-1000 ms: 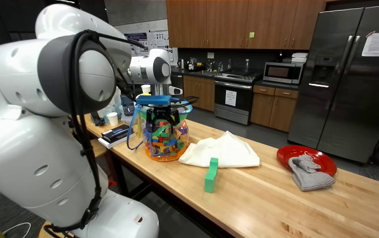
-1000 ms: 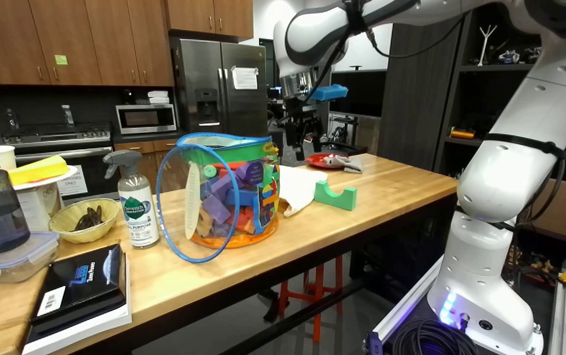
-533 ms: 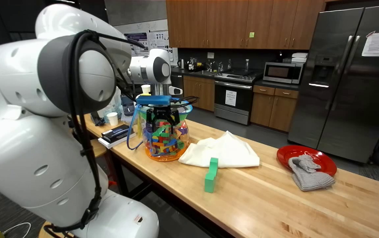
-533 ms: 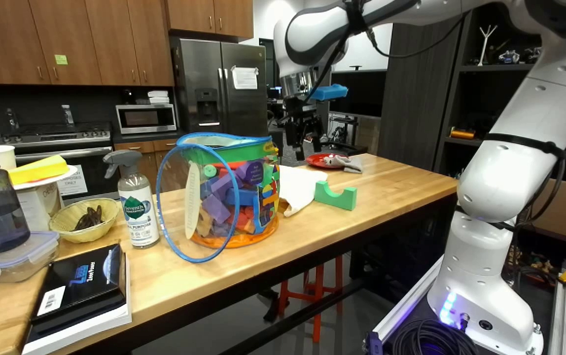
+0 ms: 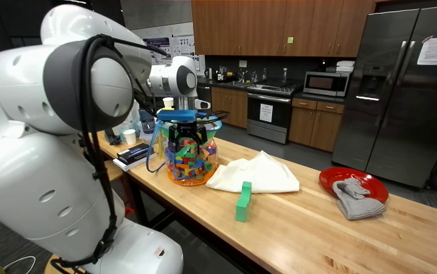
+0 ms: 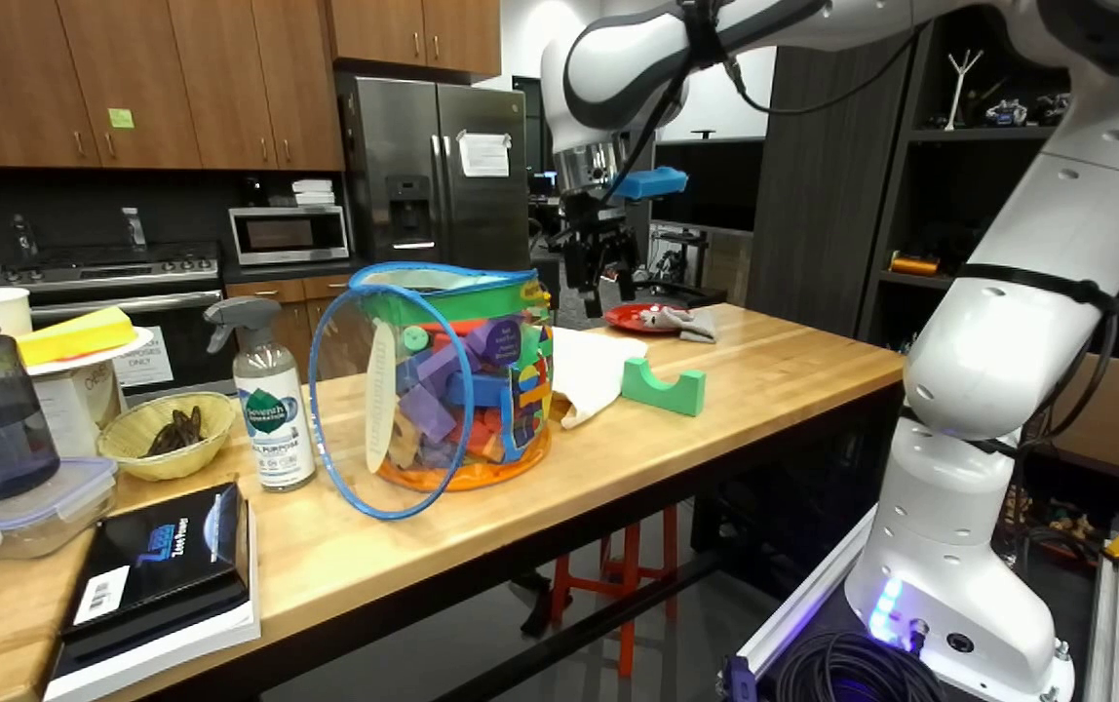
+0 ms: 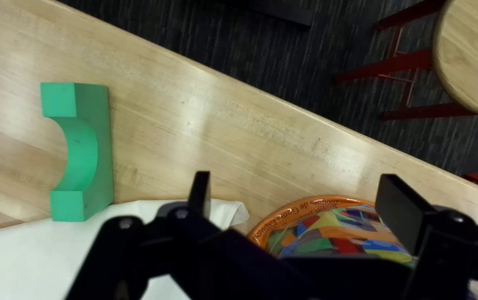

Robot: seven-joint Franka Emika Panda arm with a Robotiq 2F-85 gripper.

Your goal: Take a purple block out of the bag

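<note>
Looks like the approach step: a purple block (image 6: 426,413) is sitting in the bag (image 6: 482,298) with a bunch of other blocks (image 6: 487,391), lid (image 6: 379,395) flipped open and hanging at its side. The hand (image 7: 296,183) is spread wide with nothing in it, beside the bag rather than over it. My guess: it has to go up, across to the mouth (image 6: 431,281), then down in. Wooden counter (image 5: 317,236) also holds a green block (image 5: 243,203), a white cloth (image 5: 256,173) and a red plate (image 5: 375,187) with gray cloth (image 5: 361,207) partly on it. Kitchen behind: stove (image 5: 280,114), microwave (image 5: 323,84), fridge (image 5: 378,127).
</note>
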